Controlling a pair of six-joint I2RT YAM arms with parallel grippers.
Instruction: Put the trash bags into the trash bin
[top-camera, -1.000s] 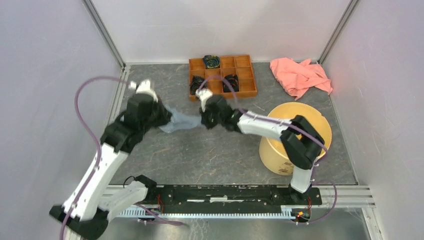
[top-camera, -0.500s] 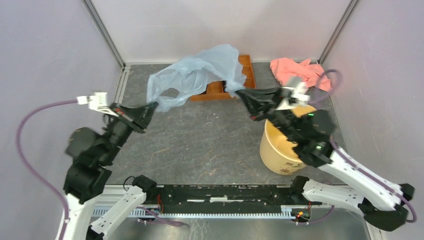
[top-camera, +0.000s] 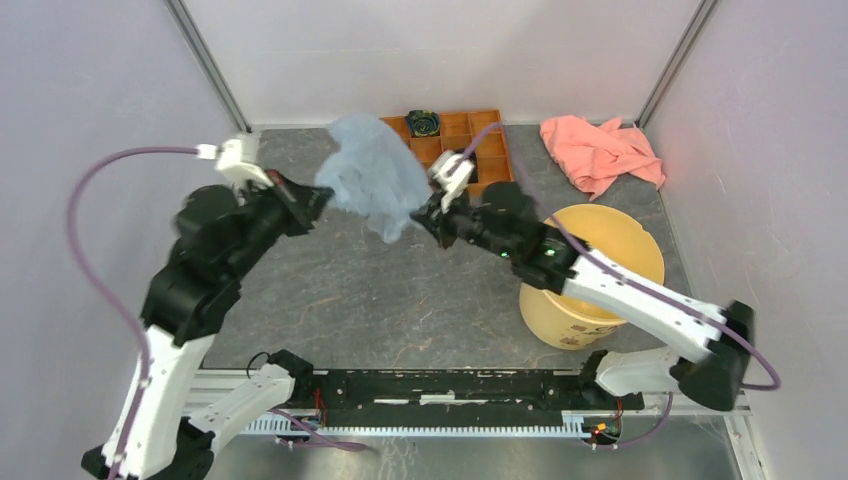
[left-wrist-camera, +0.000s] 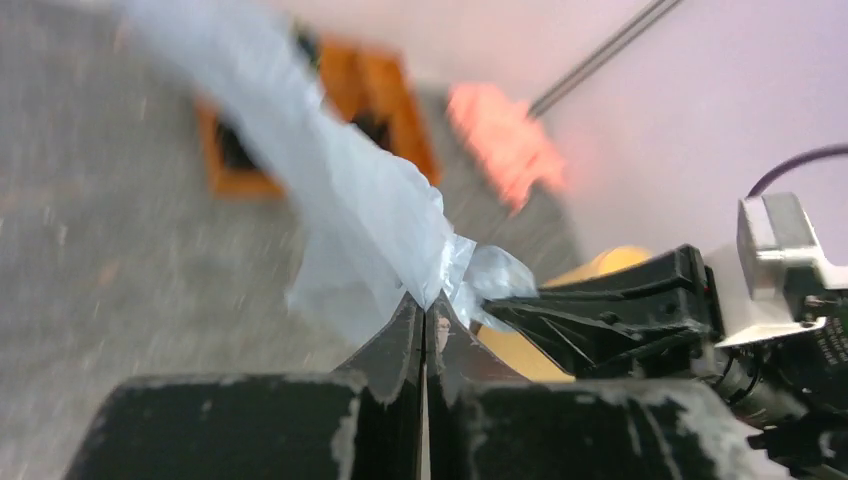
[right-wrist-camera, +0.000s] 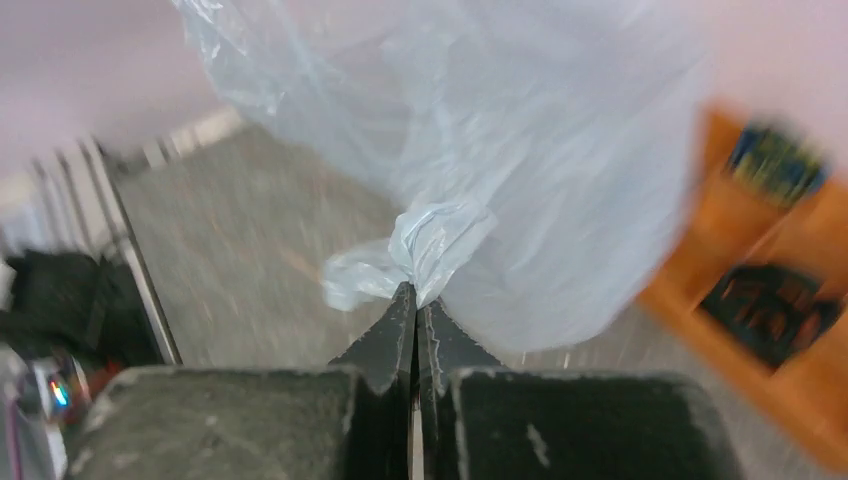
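Your left gripper (top-camera: 316, 196) and right gripper (top-camera: 422, 214) are each clenched on the trash bag (top-camera: 372, 180), which is bunched in the air between them. The trash bin (top-camera: 640, 250) stands right of the right gripper, under its forearm.

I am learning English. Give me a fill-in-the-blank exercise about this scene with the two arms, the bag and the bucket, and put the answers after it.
The fingers of ___ arms pinch the trash bag.
The trash bin is pale ___.
The crumpled cloth near the far right corner is ___.
Missing words: both; yellow; pink.
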